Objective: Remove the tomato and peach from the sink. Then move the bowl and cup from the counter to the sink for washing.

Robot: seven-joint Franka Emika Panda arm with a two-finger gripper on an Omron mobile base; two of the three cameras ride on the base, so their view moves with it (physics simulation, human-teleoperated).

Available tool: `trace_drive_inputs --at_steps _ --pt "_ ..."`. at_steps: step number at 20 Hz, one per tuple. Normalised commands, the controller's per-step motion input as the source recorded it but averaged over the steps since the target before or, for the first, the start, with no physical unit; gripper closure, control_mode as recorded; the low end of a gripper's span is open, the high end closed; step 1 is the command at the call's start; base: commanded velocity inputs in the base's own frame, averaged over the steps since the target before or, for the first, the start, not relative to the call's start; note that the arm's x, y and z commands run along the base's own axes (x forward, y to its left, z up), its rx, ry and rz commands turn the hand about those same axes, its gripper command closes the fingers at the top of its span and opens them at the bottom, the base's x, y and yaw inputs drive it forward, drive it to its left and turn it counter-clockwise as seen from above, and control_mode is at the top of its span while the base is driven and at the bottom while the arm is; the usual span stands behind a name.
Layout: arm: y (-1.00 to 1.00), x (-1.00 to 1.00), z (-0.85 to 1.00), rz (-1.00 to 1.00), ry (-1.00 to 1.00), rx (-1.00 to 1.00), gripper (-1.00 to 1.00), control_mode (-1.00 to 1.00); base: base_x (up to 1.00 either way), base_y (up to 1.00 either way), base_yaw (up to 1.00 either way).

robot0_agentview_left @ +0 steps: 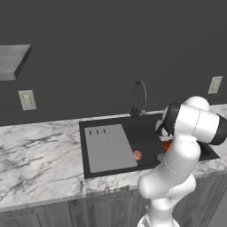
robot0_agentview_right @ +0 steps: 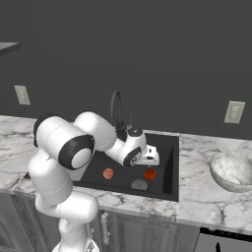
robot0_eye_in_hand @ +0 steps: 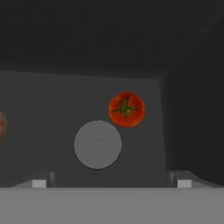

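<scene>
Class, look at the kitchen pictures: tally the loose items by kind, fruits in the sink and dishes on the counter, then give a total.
Fruits in the sink: 2, tomato and peach
Dishes on the counter: 1, bowl
Total: 3

A kitchen – marble counter, black sink and faucet

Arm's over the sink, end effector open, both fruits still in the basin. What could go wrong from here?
1. The tomato is round and lies loose on the sink floor beside the drain; an off-centre close of the end effector may roll it away.
2. It sits near the basin's right wall, so a finger may hit that wall on descent.
3. The peach looks similar and lies close by; it could be mistaken for the tomato.
</scene>
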Motion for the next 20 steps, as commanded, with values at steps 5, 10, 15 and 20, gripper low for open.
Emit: trace_drive_inputs --at_steps 5,10,15,20 --pt "-0.07 0.14 -0.11 0.0 0.0 0.0 -1.0 -1.0 0.0 0.0 0.0" --pt "-0.05 0.15 -0.13 0.0 0.0 0.0 -1.0 -1.0 0.0 0.0 0.0" --pt "-0.05 0.14 -0.12 0.0 0.0 0.0 -1.0 -1.0 0.0 0.0 0.0" --pt "-0.05 0.14 -0.13 0.0 0.0 0.0 -1.0 -1.0 0.0 0.0 0.0"
